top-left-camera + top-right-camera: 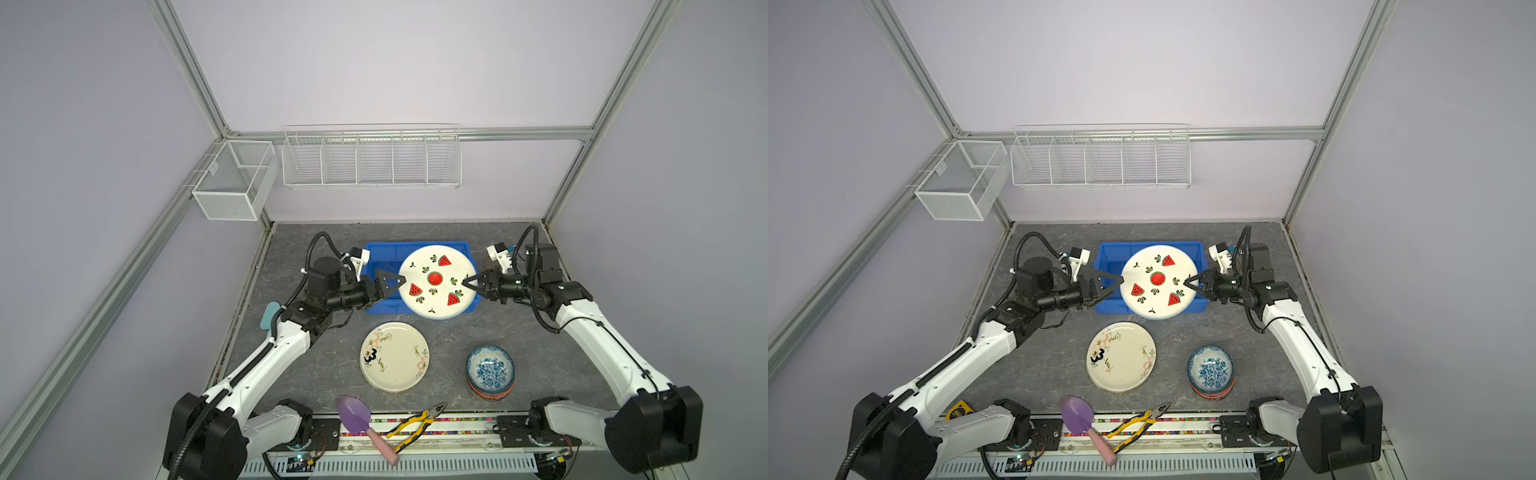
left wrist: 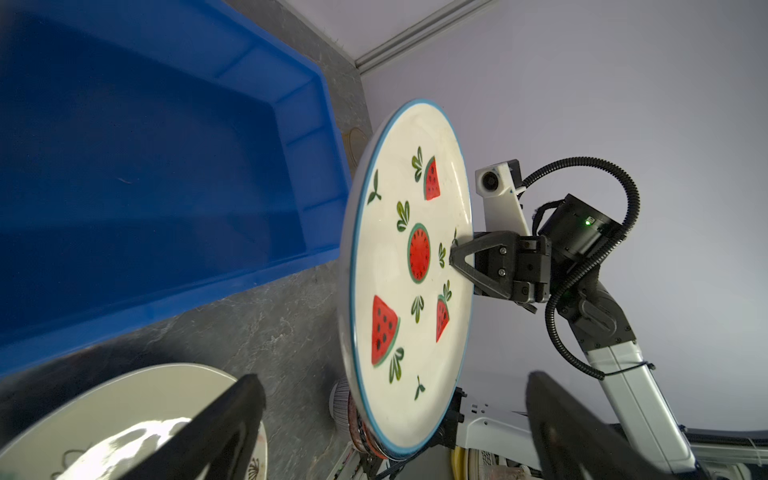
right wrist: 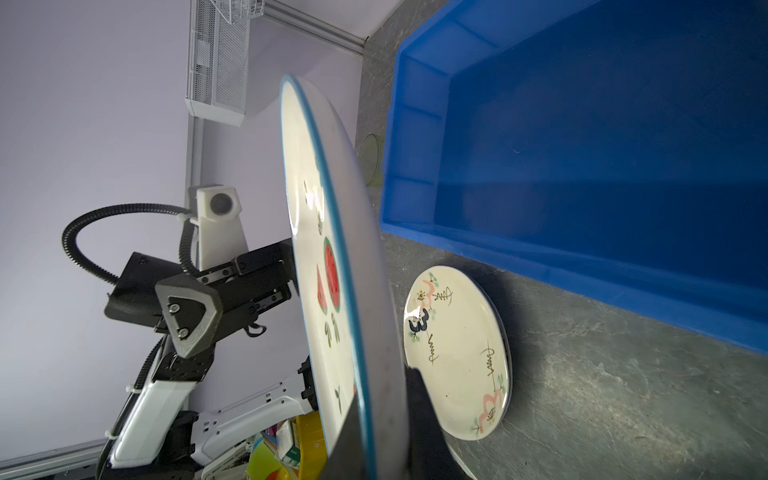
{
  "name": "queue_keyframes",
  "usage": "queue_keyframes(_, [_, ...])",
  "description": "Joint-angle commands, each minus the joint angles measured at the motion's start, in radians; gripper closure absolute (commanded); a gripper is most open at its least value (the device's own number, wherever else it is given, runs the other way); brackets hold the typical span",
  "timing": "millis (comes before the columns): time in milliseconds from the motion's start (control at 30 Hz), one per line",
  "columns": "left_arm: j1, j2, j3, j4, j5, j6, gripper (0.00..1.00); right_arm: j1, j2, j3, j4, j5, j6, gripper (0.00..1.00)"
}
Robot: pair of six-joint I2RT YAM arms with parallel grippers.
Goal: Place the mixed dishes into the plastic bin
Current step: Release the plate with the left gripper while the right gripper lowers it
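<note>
While the round white ceramic plate with red watermelon slices and a blue edge hangs level over the right part of the shallow bright blue plastic bin, overhanging its near rim, it is carried from one side only. Right gripper: clamped on the plate's right rim. Left gripper: spread wide at the opposite rim, gripping nothing. Handling, by judgement: glazed, rigid and brittle, fairly heavy for a one-sided pinch, slick under the pads; likely to lever downward at the free edge and chip if dropped on the bin wall. Best hold: the raised rim, deep in the jaws, lowered flat. The left wrist view shows the right gripper's pinch across the rim and the bin's bare floor. The right wrist view alone gives the plate edge-on, above the bin. The top views show the cream round plate with pink flowers and the stacked small bowls topped by a blue floral one on the grey table, outside the bin.
</note>
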State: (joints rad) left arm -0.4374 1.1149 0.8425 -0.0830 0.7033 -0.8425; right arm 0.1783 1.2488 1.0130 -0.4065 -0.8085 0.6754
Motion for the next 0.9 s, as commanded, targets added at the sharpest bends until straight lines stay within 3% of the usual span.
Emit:
queue_keyframes(0, [0.051,-0.074,0.059,-0.22,-0.046,0.138,0.02,0.003,0.033,0.061,0.082,-0.011,0.014,0.94])
queue_keyframes(233, [0.156,-0.21,0.034,-0.355,-0.023,0.178,0.02,0.053,0.177,0.176,0.081,0.039,-0.015,0.94])
queue_keyframes(867, [0.161,-0.33,-0.037,-0.423,-0.073,0.157,0.02,0.13,0.613,0.458,0.189,0.04,0.049,0.94])
